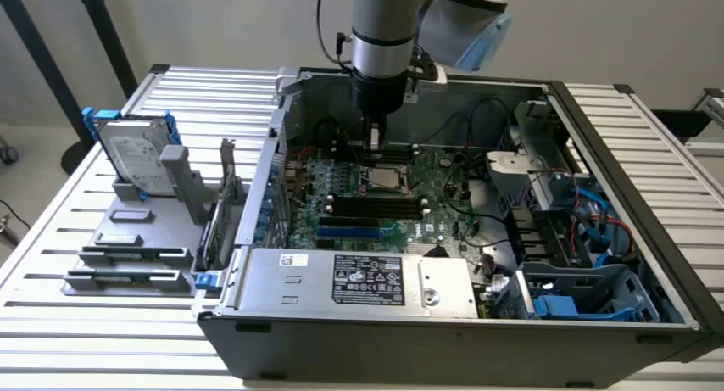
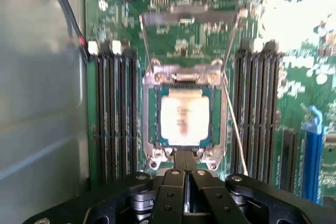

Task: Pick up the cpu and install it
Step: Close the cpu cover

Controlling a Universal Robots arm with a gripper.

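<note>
Inside the open grey steel computer case [image 1: 453, 344], on the green motherboard [image 1: 430, 213], the cpu [image 2: 185, 116], a flat square chip with a shiny silver top, is lying in its metal-framed socket [image 2: 152, 85]. The black hand [image 2: 185, 157] is hovering at the socket's edge, fingers pressed together on nothing. Dark ribbed memory slots [image 2: 113, 119] are flanking the socket, and a thin wire lever [image 2: 234, 129] is slanting beside it. A silver hard drive [image 1: 130, 158] is standing on the slatted table [image 1: 46, 264] at the exterior view's left.
</note>
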